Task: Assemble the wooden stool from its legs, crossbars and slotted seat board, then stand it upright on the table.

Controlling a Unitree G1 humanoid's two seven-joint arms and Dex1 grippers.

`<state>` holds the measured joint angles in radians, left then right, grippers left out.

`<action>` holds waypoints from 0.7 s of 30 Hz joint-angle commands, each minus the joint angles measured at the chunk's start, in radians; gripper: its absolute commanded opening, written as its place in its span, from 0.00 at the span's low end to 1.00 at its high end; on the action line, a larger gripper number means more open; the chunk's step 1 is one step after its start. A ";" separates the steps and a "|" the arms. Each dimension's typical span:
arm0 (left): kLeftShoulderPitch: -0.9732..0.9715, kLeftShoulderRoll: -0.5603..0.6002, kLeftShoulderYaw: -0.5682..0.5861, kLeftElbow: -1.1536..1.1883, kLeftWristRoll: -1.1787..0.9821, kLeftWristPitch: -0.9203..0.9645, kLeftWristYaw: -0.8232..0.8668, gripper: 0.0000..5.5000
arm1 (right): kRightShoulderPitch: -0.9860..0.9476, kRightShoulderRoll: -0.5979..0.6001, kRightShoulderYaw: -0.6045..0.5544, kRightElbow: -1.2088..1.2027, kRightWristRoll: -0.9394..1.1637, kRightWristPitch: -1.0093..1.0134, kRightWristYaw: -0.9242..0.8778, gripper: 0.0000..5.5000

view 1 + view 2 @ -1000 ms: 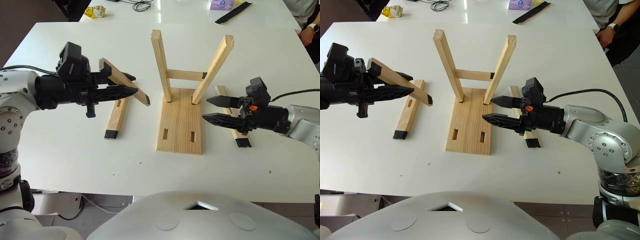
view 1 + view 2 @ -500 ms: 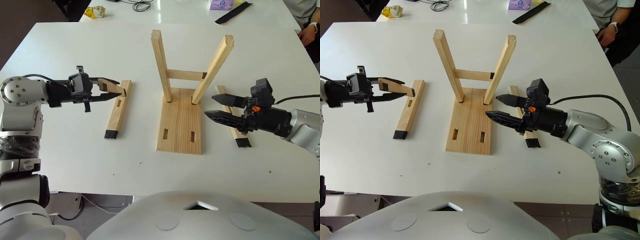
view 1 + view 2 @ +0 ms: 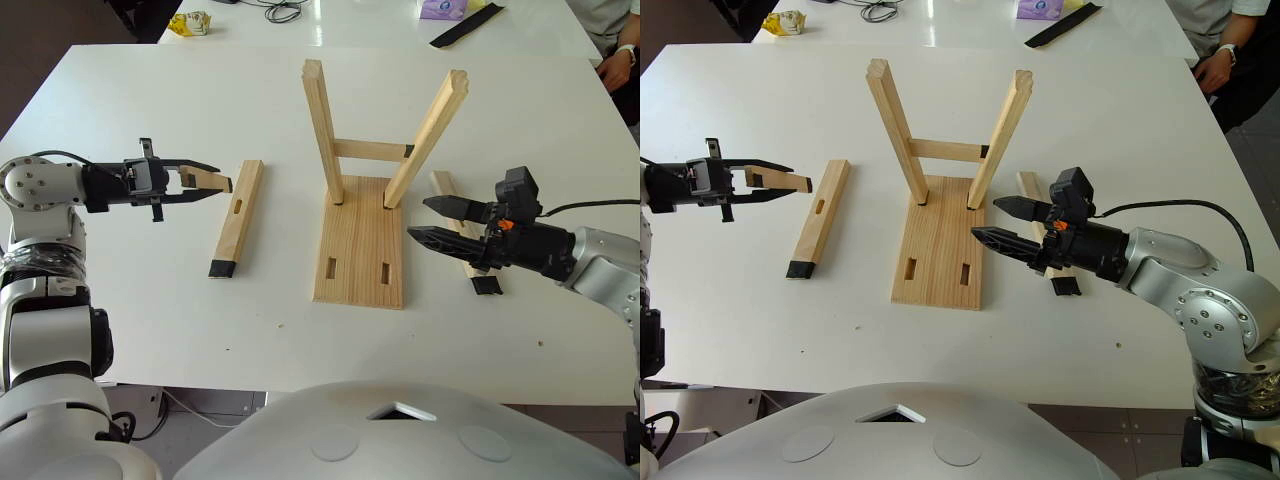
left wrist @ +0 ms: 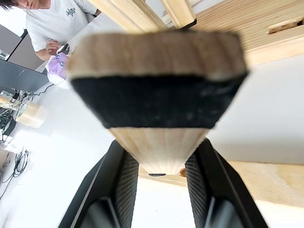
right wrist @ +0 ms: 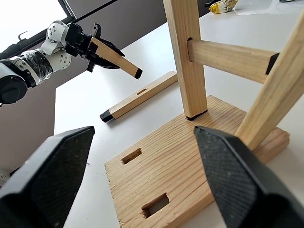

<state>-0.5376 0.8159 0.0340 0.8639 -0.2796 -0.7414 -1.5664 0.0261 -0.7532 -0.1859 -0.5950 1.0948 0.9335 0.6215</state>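
**A:** What does the left tool hold?

**B:** The left tool (image 3: 208, 181) is closed on a wooden bar (image 4: 156, 95) with a black end. It holds the bar in the air over the left part of the counter (image 3: 150, 300). The black end points toward the middle. In the left wrist view the two fingers (image 4: 126, 178) press on both sides of the wood. I cannot tell which part of the stool this bar is.

**A:** And the right tool?

**B:** The right tool (image 3: 419, 219) holds nothing. Its fingers (image 5: 52, 180) are wide apart. It hangs just beside the right edge of the seat board (image 3: 358, 235), well above the counter.

**A:** Where is the stool?

**B:** It is half built. The seat board lies flat in the middle of the counter. The left standing leg (image 3: 322, 130) and the right standing leg (image 3: 428, 130) rise from its far end, and they lean a little away from each other toward the top. One crossbar (image 3: 368, 150) joins them about halfway up. The two near slots (image 3: 330, 267) are open.

**A:** Are there other parts?

**B:** Yes. One loose leg (image 3: 237, 217) lies flat on the counter between the left tool and the seat board, apart from both. It has a slot in its upper face and a black foot toward the near edge. A second loose leg (image 3: 1027, 186) lies on the right of the board, partly hidden under the right tool. Its black foot is also toward the near edge.
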 commanded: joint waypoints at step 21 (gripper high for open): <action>0.227 -0.030 0.011 -0.104 -0.046 -0.004 0.057 0.24 | -0.066 -0.049 0.009 0.040 0.003 0.040 0.045 0.70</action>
<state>-0.3459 0.7788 0.0554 0.8055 -0.3216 -0.7997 -1.4879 -0.0308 -0.7919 -0.1739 -0.5497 1.0959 0.9612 0.6730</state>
